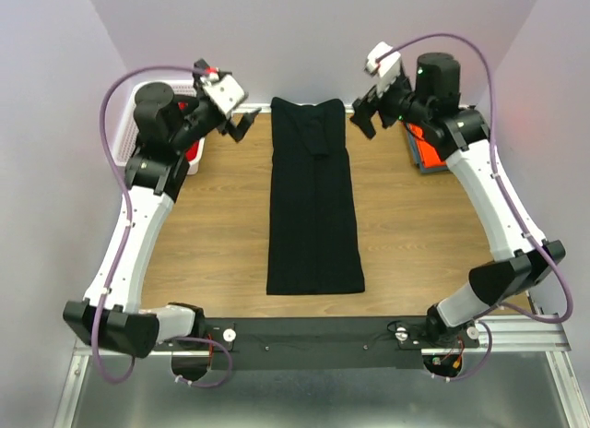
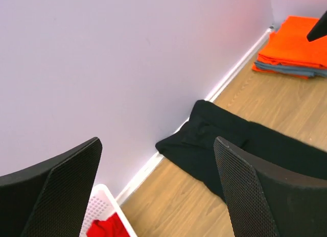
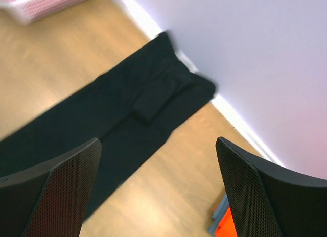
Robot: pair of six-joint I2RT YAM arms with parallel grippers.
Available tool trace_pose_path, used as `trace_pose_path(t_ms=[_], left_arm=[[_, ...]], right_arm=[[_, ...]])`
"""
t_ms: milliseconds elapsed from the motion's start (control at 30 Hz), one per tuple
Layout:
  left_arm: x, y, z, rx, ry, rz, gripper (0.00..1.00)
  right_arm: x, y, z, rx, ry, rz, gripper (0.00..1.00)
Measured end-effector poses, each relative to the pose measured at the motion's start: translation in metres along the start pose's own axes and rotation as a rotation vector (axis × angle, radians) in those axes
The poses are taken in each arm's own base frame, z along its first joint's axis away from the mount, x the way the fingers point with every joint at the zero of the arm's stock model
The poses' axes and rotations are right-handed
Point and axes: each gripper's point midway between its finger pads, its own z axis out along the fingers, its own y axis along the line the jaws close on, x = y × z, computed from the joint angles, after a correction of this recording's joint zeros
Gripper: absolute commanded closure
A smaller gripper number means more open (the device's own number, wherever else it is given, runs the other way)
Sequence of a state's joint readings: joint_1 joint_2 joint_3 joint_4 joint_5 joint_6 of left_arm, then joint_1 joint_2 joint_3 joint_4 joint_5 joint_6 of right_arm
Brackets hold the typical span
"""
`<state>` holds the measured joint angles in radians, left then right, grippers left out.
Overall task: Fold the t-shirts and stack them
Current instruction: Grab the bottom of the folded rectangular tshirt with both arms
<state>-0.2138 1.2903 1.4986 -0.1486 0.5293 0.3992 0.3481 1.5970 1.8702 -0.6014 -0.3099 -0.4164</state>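
Cloth: black t-shirt (image 1: 313,207) | far edge at wall (image 1: 313,41) | table (image 1: 212,243) bare both sides

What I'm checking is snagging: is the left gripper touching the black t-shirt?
Apart. The top external view shows bare table between the open left gripper and the black t-shirt.

Wood-grain table (image 1: 212,234). Lying flat at centre: black t-shirt (image 1: 313,207), folded into a long narrow strip from the far wall to just short of the near edge. Far-left corner: white mesh basket (image 2: 103,204). Far-right corner: folded orange t-shirt (image 2: 296,40) on a grey cloth layer (image 2: 286,69), which lies on another orange layer.
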Motion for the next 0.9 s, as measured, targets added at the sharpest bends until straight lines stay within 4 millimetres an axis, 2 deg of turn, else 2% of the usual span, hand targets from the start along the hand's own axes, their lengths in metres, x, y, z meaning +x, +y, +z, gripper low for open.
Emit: trace_pose_path(t_ms=[100,167,200,233,267,300,333,367,433,500,567,600,667,700,800,900], left_arm=[[0.012,-0.029,-0.015,0.099,0.010,0.101,0.02],[0.038,-0.062,-0.027,0.203,0.061,0.126,0.02],[0.048,-0.077,-0.032,0.249,0.076,0.160,0.02],[0.065,-0.099,-0.040,0.317,0.106,0.185,0.04],[0.085,-0.123,-0.051,0.389,0.138,0.209,0.04],[0.099,-0.142,-0.059,0.445,0.158,0.220,0.04],[0.124,-0.172,-0.076,0.537,0.196,0.237,0.04],[0.136,-0.188,-0.086,0.588,0.214,0.235,0.04],[0.167,-0.228,-0.113,0.712,0.251,0.242,0.07],[0.184,-0.256,-0.132,0.798,0.264,0.251,0.09],[0.198,-0.287,-0.150,0.898,0.260,0.269,0.15],[0.204,-0.304,-0.159,0.954,0.251,0.286,0.18],[0.216,-0.328,-0.173,1.033,0.257,0.293,0.30],[0.222,-0.337,-0.180,1.067,0.270,0.288,0.37],[0.225,-0.347,-0.180,1.106,0.270,0.317,0.46],[0.231,-0.362,-0.180,1.170,0.279,0.342,0.48]], right_arm=[[0.018,0.044,-0.003,-0.103,0.056,-0.071,0.00],[0.048,0.088,-0.006,-0.213,0.132,-0.115,0.00],[0.072,0.119,-0.009,-0.289,0.187,-0.140,0.00],[0.089,0.140,-0.014,-0.343,0.226,-0.157,0.00],[0.115,0.167,-0.024,-0.416,0.285,-0.177,0.00],[0.134,0.187,-0.034,-0.475,0.330,-0.193,0.00],[0.150,0.203,-0.041,-0.521,0.361,-0.210,0.00],[0.173,0.223,-0.055,-0.585,0.414,-0.227,0.00],[0.201,0.241,-0.072,-0.648,0.467,-0.243,0.04],[0.222,0.256,-0.085,-0.700,0.503,-0.257,0.11],[0.244,0.269,-0.096,-0.746,0.539,-0.276,0.19],[0.251,0.274,-0.099,-0.763,0.545,-0.289,0.26],[0.270,0.287,-0.106,-0.803,0.563,-0.318,0.33],[0.280,0.292,-0.110,-0.823,0.572,-0.336,0.38],[0.297,0.298,-0.112,-0.842,0.555,-0.369,0.41],[0.308,0.302,-0.115,-0.847,0.507,-0.412,0.41]])
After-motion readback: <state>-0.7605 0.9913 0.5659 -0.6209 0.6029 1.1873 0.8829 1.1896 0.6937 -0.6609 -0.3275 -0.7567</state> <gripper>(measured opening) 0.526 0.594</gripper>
